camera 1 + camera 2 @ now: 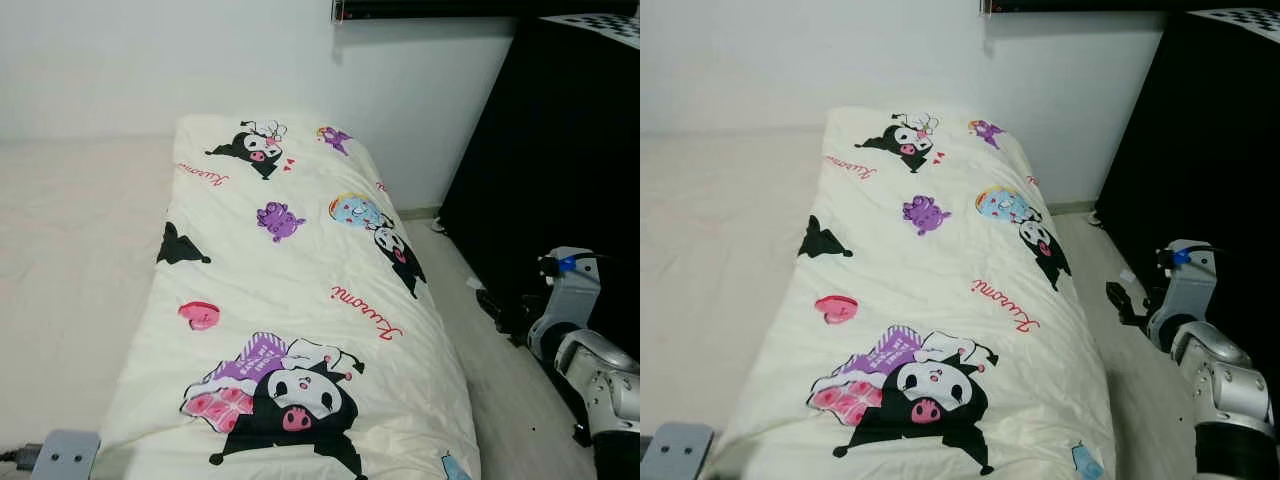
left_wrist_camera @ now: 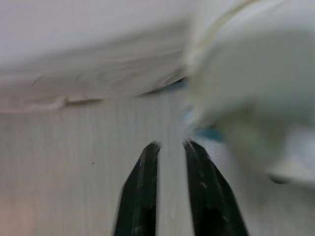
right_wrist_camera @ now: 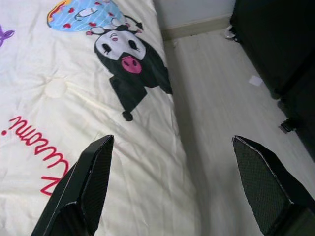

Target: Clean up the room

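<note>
Left side: bare cream mattress (image 1: 70, 250), no loose items on it. Left gripper (image 2: 170, 162) sits low at the near edge of the bed, fingers almost together with only a thin slit between them, nothing held; its view is blurred, showing pale floor and a fold of bedding just ahead.

Centre: cartoon-print comforter (image 1: 300, 300) lies flat down the right half of the bed, from the far wall to the near edge, its right side hanging off the mattress. Judgement: soft, light, bulky, no stiffness. It'll sag and drag if lifted from the middle. Best hold is a hem or corner, pinching a fold of fabric; the overhanging right edge looks easiest to reach. Not fragile, and the cloth shouldn't slip.

Right: right gripper (image 3: 177, 187) hovers over the comforter's right edge and the wooden floor (image 3: 221, 98), fingers spread wide, empty. Small scraps on the floor near the black cabinet (image 1: 560, 160); too small to identify.
</note>
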Controlling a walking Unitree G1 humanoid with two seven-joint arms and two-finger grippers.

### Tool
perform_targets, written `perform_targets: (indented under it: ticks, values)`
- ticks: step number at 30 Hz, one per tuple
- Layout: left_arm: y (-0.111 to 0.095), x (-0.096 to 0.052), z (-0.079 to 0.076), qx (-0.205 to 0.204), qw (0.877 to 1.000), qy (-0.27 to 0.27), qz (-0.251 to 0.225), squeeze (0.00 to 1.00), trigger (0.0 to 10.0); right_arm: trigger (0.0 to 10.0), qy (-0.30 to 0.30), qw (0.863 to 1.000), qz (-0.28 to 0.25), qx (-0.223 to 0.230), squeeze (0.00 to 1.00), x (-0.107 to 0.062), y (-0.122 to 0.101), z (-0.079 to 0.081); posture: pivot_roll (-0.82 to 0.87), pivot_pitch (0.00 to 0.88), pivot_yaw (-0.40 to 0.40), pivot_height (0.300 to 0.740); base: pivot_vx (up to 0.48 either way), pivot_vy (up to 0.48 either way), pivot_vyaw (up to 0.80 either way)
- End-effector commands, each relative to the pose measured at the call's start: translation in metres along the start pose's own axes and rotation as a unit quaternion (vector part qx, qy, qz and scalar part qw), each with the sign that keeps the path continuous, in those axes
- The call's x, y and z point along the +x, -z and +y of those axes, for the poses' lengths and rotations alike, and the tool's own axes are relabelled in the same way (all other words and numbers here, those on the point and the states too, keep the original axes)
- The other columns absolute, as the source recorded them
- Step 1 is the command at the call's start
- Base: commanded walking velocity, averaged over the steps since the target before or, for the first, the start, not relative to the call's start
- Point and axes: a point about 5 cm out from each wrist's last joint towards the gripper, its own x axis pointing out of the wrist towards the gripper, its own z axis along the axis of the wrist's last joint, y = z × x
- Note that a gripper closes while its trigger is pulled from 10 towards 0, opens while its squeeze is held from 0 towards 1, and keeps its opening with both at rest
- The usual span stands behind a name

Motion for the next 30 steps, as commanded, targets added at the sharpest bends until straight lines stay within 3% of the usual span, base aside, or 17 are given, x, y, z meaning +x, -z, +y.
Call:
perform_targets:
  ticks: [1,3,4,5,7,9,10,11,14,15,16,17,18,20,21,23,30]
  values:
    - [0.001,0.008,0.004,0.049,0.999,0.0,0.006,1.0,10.0,10.0,0.001,1.0,0.006,-0.002,0.0,-0.003,0.005,-0.001,0.11,0.127,-0.044,0.601,0.0,0.0,0.0]
    - [0.001,0.008,0.004,0.049,0.999,0.0,0.006,1.0,10.0,10.0,0.001,1.0,0.006,-0.002,0.0,-0.003,0.005,-0.001,0.11,0.127,-0.044,0.601,0.0,0.0,0.0]
    - [-0.001,0.011,0.004,0.068,0.998,0.006,0.0,1.0,10.0,10.0,0.0,1.0,0.006,-0.002,0.0,-0.004,0.006,-0.001,0.11,0.127,-0.044,0.601,0.0,0.0,0.0]
    - [-0.006,0.017,0.006,0.158,0.987,0.021,-0.016,1.0,10.0,10.0,-0.002,1.0,0.009,-0.003,0.0,-0.005,0.007,-0.002,0.11,0.126,-0.045,0.601,0.0,0.0,0.0]
    - [-0.006,0.017,0.006,0.158,0.987,0.021,-0.016,1.0,10.0,10.0,-0.002,1.0,0.009,-0.003,0.0,-0.005,0.007,-0.002,0.11,0.126,-0.045,0.601,0.0,0.0,0.0]
    - [-0.006,0.022,0.012,0.283,0.957,0.058,-0.014,1.0,10.0,10.0,-0.007,1.0,0.007,-0.005,0.0,-0.006,0.007,-0.001,0.11,0.128,-0.044,0.601,0.0,0.0,0.0]
    - [-0.013,0.022,0.016,0.314,0.946,0.078,-0.017,1.0,10.0,10.0,-0.01,1.0,-0.001,-0.003,0.0,-0.006,0.005,-0.001,0.1,0.127,-0.047,0.601,0.0,0.0,0.0]
    - [-0.013,0.022,0.016,0.314,0.946,0.078,-0.017,1.0,10.0,10.0,-0.01,1.0,-0.001,-0.003,0.0,-0.006,0.005,-0.001,0.1,0.127,-0.047,0.601,0.0,0.0,0.0]
    - [-0.047,0.018,0.014,0.299,0.943,0.124,-0.074,1.0,10.0,10.0,-0.025,0.999,-0.022,0.007,0.0,-0.005,0.0,0.004,0.1,0.125,-0.051,0.601,0.0,0.0,0.0]
    - [-0.08,0.016,0.013,0.242,0.953,0.13,-0.13,1.0,10.0,10.0,-0.034,0.999,-0.028,0.014,0.0,-0.004,-0.001,0.008,0.1,0.123,-0.053,0.601,0.0,0.0,0.0]
    - [-0.08,0.016,0.013,0.242,0.953,0.13,-0.13,1.0,10.0,10.0,-0.034,0.999,-0.028,0.014,0.0,-0.004,-0.001,0.008,0.1,0.123,-0.053,0.601,0.0,0.0,0.0]
    - [-0.117,0.013,0.014,0.177,0.957,0.121,-0.194,0.8,10.0,10.0,-0.045,0.998,-0.04,0.034,0.0,-0.003,-0.003,0.012,0.09,0.116,-0.057,0.601,0.0,0.0,0.0]
    - [-0.146,0.008,0.016,0.125,0.954,0.118,-0.245,0.36,10.0,10.0,-0.054,0.996,-0.052,0.048,0.0,-0.002,-0.004,0.015,0.09,0.116,-0.057,0.606,0.0,0.0,0.0]
    - [-0.163,0.005,0.017,0.097,0.948,0.118,-0.277,0.36,10.0,10.0,-0.06,0.995,-0.06,0.056,0.0,-0.002,-0.005,0.017,0.09,0.116,-0.057,0.611,0.0,0.0,0.0]
    - [-0.186,0.002,0.021,0.052,0.938,0.102,-0.328,0.0,10.0,10.0,-0.069,0.994,-0.064,0.063,0.0,-0.001,-0.003,0.023,0.08,0.106,-0.056,0.616,0.0,0.0,0.0]
    - [-0.209,0.0,0.026,0.0,0.921,0.084,-0.38,0.0,10.0,10.0,-0.078,0.992,-0.065,0.068,0.0,0.0,0.001,0.029,0.07,0.097,-0.052,0.626,0.0,0.0,0.0]
    - [-0.223,0.017,0.004,-0.065,0.911,0.114,-0.392,0.0,10.0,10.0,-0.088,0.991,-0.059,0.075,0.0,0.004,0.012,0.042,0.05,0.082,-0.046,0.646,0.0,0.0,0.0]
